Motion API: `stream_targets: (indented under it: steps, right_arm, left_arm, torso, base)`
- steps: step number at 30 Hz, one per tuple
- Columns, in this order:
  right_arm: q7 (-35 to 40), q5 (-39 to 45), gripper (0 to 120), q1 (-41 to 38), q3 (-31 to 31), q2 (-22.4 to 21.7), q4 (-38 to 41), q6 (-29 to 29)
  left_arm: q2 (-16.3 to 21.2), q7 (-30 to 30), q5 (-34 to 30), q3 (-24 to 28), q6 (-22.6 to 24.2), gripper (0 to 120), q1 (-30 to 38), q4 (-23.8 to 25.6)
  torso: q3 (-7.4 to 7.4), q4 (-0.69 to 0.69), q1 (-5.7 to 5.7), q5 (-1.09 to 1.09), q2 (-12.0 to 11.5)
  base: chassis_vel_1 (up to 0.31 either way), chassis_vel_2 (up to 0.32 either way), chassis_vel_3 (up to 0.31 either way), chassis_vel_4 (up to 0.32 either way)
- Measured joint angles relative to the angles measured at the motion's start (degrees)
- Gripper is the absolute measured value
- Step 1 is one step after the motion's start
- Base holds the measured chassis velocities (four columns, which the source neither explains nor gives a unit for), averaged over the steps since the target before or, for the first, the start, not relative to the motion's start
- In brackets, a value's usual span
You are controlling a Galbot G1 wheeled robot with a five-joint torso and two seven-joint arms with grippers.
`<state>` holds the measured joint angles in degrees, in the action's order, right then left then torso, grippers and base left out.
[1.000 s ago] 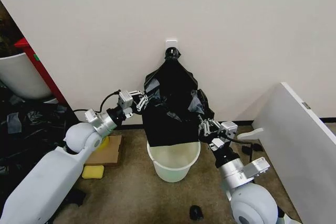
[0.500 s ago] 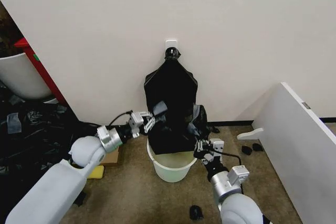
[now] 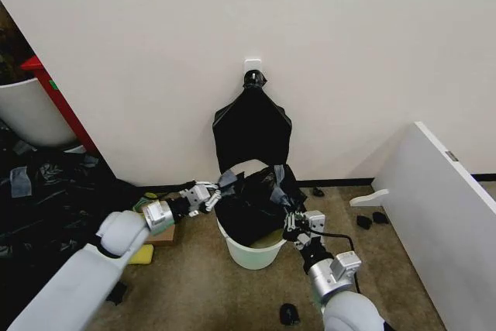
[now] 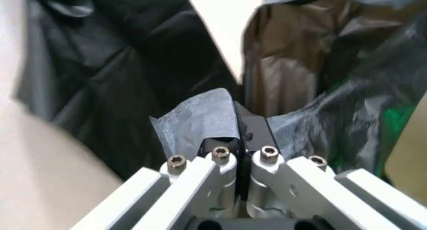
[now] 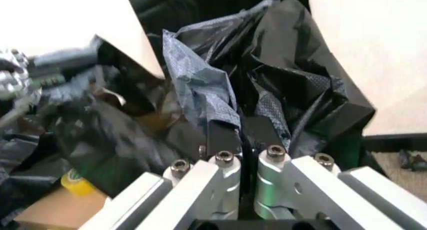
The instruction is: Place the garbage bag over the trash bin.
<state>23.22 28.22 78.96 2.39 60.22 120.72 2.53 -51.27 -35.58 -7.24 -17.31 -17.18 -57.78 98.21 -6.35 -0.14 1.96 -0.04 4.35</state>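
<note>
Garbage bag [image 3: 252,203]: thin glossy black plastic, wrinkled, mouth spread open over bin top, body sagging inside. Trash bin [image 3: 252,253]: round cream-white bucket, upright on floor near wall.

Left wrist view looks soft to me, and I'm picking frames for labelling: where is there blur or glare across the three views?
Left wrist view: the left gripper pinching the garbage bag is sharp, the background plastic blurred. Right wrist view: the right gripper is sharp, the far corner smeared. Head view: evenly lit, the trash bin crisp, faint sheen on the bag.
</note>
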Motion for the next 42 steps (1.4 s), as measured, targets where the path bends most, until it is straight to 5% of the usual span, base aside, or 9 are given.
stream_targets:
  steps: [10,15,23,30,42]
  right_arm:
    - [-4.6,3.3,0,-2.4,-1.1,0.3,1.7,3.2]
    - [-0.9,2.5,0,1.5,-0.7,-0.7,2.1,2.9]
    - [7.0,-0.3,0,8.4,-0.1,-5.0,4.9,-4.4]
    - [10.2,1.7,0,12.0,-0.5,-9.5,9.0,-14.9]
    - [5.8,-6.5,0,9.7,3.1,-9.5,1.0,-16.1]
  left_arm:
    - [0.9,-3.0,-3.6,-3.3,-0.5,0,3.3,1.0]
    - [0.7,-4.0,-4.1,-1.5,-1.8,0,0.1,1.7]
    - [0.1,2.8,-6.3,1.8,-2.2,0,-7.5,2.4]
    - [4.0,12.3,-5.5,1.6,-3.9,0,-17.0,5.3]
    - [3.9,20.5,6.1,1.7,-8.6,0,-24.9,1.9]
  torso:
    - [0.00,-0.01,0.00,0.01,0.0]
    - [0.00,0.00,0.00,0.00,0.0]
    - [0.00,0.00,0.00,0.01,0.0]
    - [0.01,0.00,0.00,0.00,0.0]
    - [0.00,-0.01,-0.01,-0.01,0.0]
  base:
    - [0.000,0.000,0.000,0.000]
    - [0.000,0.000,0.000,0.000]
    - [0.000,0.000,0.000,0.000]
    - [0.000,0.000,0.000,0.000]
    - [0.000,0.000,0.000,0.000]
